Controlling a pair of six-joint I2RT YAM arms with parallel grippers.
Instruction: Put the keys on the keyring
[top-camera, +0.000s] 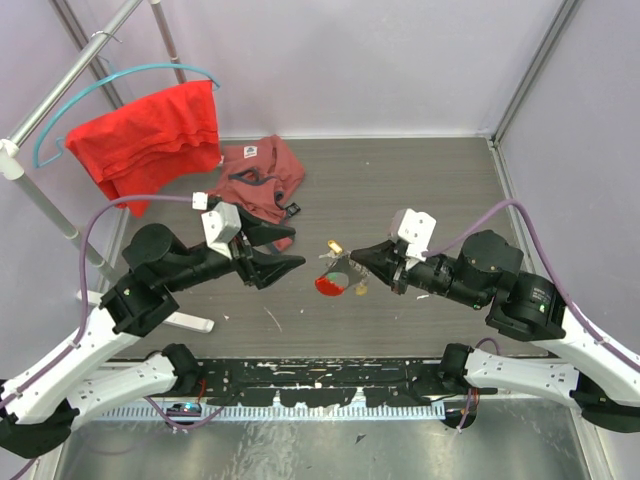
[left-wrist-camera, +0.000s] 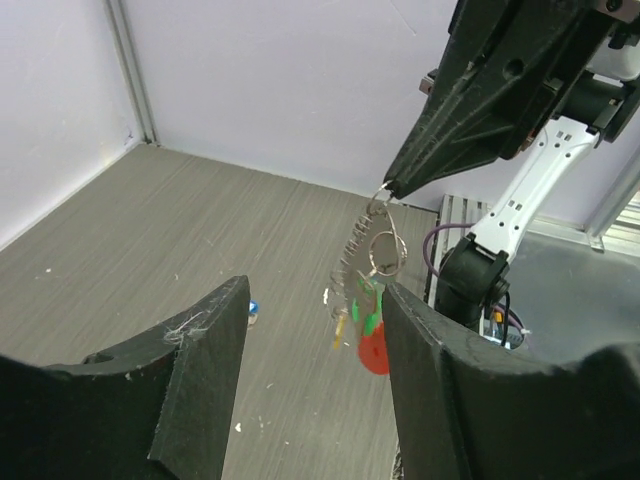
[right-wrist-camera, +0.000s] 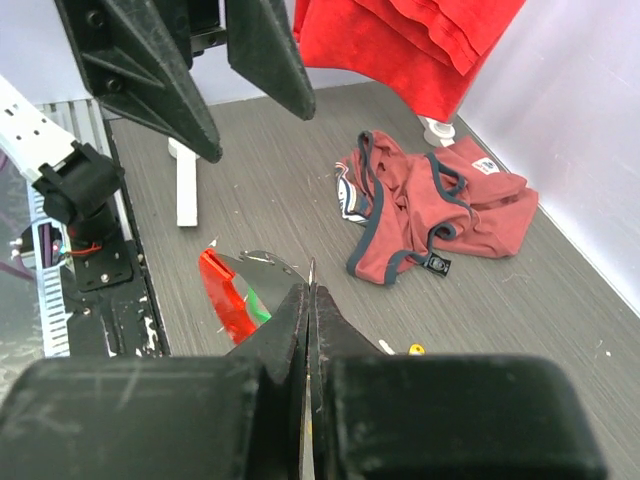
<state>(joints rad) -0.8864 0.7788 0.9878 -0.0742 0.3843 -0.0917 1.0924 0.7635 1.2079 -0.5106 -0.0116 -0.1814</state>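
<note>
Spread wide in the foreground, the left gripper (left-wrist-camera: 315, 295) faces the keyring (left-wrist-camera: 383, 252). It hangs from the right gripper (left-wrist-camera: 392, 188), whose fingers are pressed together on the thin wire at their very tips. A red tag (left-wrist-camera: 373, 352) and a green key (left-wrist-camera: 372, 312) dangle below, apparently above the tabletop (left-wrist-camera: 150, 230); a gold key (top-camera: 333, 246) lies loose on it. Risk: so slight a pinch may slip, or a nudge from the left fingers may set the ring swinging and drop it.
</note>
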